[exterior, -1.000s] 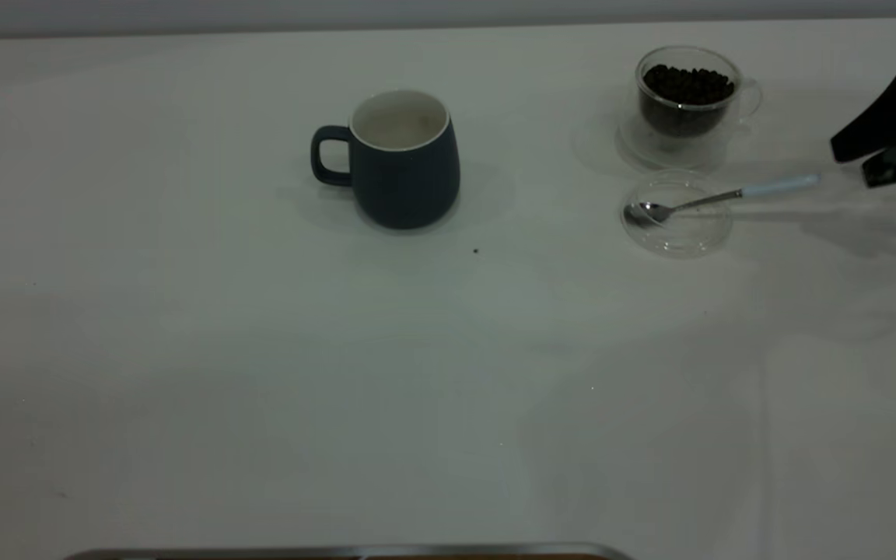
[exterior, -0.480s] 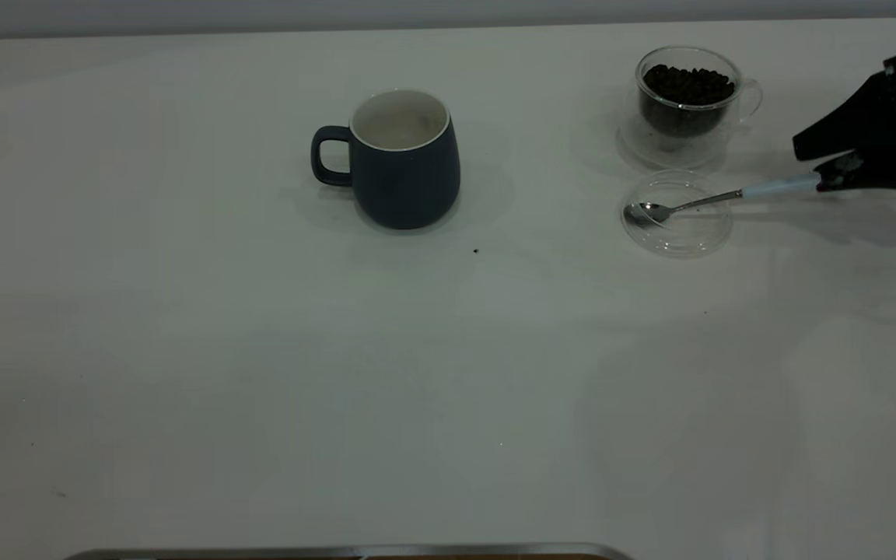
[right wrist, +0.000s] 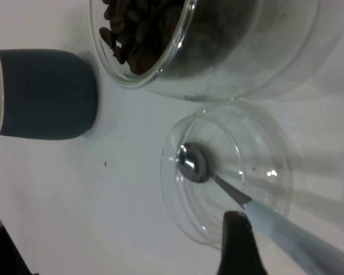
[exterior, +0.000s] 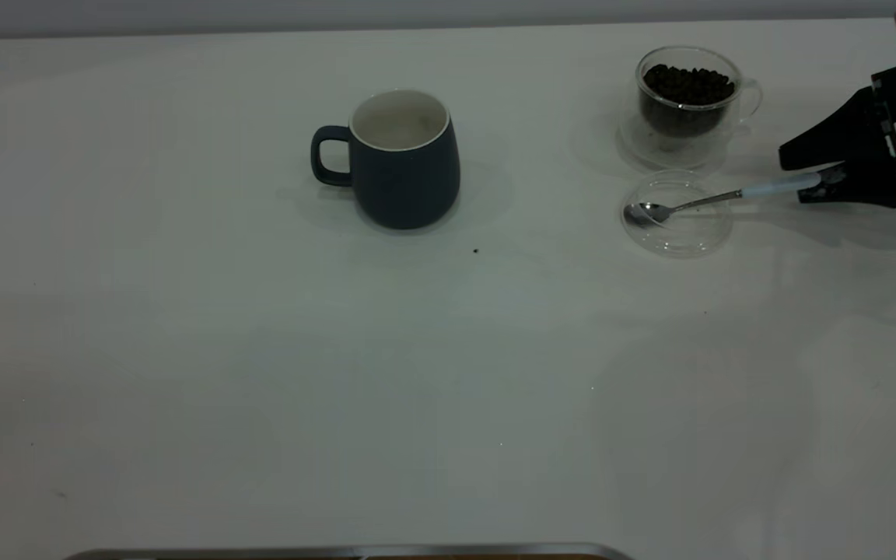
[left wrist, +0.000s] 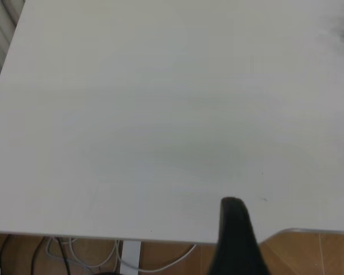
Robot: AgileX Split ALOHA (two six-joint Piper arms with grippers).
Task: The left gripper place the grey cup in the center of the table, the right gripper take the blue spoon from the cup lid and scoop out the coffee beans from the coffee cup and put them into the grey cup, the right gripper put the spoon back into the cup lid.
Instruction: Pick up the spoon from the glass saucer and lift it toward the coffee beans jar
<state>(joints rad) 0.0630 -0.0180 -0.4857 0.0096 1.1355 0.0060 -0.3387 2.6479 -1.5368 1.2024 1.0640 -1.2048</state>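
At the right edge of the table, the right gripper reaches in low from the side, its two dark fingers spread apart, one above and one below the far end of the pale handle of the blue spoon; whether either finger touches the handle cannot be told. The spoon lies with its steel bowl inside the cup lid and its handle extending past the lid's rim toward the gripper. In the right wrist view, the spoon rests with its bowl near the left rim of the clear lid, and one dark finger stands just beside the handle. Behind the lid, nearly touching it, stands the coffee cup, upright and filled with coffee beans. The grey cup stands upright well to the left of these items, in the far middle part of the table, its handle turned away from them and its white interior showing. The left gripper appears only in the left wrist view, as one dark finger above a bare corner of the tabletop near its edge; it is open.
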